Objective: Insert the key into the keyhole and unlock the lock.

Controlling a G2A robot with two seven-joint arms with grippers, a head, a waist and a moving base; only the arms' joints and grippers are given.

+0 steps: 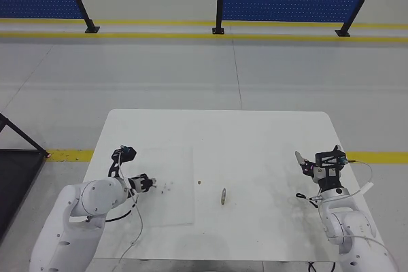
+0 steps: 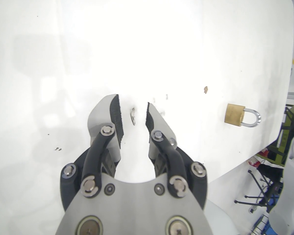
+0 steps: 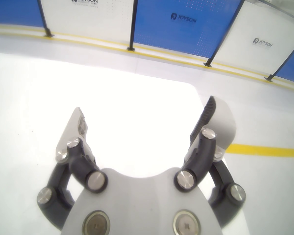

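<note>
Barely started, by the look of it. Left gripper [image 2: 132, 100] half open and empty, straddling a small silver key [image 2: 133, 116] flat on the table [image 2: 161, 37]. Brass padlock [image 2: 235, 114] well apart, shackle closed. Right gripper [image 3: 144, 103] wide open, empty. Left to do: gripping, inserting, turning.

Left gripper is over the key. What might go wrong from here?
1. The key lies flat on the table between the open fingers of the left gripper; closing may skid it away rather than pinch it.
2. The padlock lies loose with nothing holding it, and the open right gripper is off near the table's edge; pushing the key in would likely shove it.
</note>
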